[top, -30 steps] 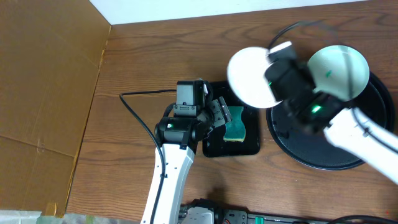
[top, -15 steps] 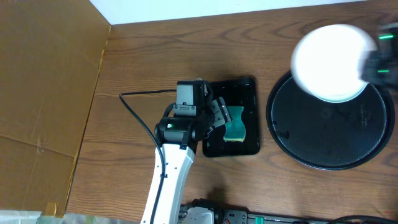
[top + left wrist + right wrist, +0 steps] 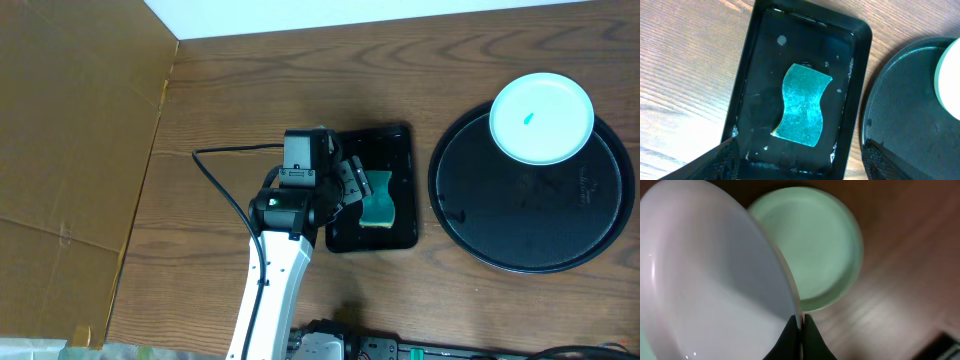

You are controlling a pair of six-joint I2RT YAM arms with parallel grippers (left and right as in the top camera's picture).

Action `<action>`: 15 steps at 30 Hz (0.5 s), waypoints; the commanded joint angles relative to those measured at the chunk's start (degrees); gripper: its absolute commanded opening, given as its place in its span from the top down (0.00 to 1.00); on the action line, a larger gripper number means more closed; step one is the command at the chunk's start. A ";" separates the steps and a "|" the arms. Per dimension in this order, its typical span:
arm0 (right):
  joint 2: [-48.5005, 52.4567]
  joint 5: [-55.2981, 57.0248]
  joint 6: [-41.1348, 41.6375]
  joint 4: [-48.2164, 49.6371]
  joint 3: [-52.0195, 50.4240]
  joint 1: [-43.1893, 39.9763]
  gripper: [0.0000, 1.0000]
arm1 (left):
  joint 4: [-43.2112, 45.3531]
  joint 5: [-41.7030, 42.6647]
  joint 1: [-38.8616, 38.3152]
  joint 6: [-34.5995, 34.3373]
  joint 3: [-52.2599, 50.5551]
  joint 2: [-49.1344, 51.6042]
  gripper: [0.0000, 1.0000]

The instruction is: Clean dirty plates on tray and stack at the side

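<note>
Plates (image 3: 541,118) split between tray (image 3: 520,225) and table (image 3: 300,80)

One smeared plate (image 3: 541,118) lies at the tray's far rim. The right gripper (image 3: 801,326) pinches the white plate's (image 3: 705,280) rim, holding it tilted over a mint plate (image 3: 820,245) on the table. The left gripper (image 3: 800,161) hangs wide above the sponge (image 3: 802,105).

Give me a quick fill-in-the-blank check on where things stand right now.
The right gripper is shut on the rim of the ____ plate.
The left gripper hovers open over the ____ in the small rectangular tray.
The round tray holds ____ smeared mint plate.
Missing: white; sponge; one.
</note>
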 commanded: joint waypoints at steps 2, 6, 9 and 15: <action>2.84 -0.57 -2.43 -0.50 -2.73 -5.11 0.99 | -0.02 -0.72 0.22 0.76 1.27 0.11 0.21; 5.22 -0.59 -2.38 -0.13 -7.02 -6.84 0.99 | -0.02 -0.72 0.24 0.76 1.27 0.11 0.21; 5.84 -0.50 -2.19 1.68 -9.77 -7.19 0.99 | -0.02 -0.72 0.22 0.76 1.27 0.11 0.21; 4.87 -0.92 -2.86 2.73 -9.57 -7.56 0.78 | -0.02 -0.72 0.22 0.76 1.27 0.11 0.21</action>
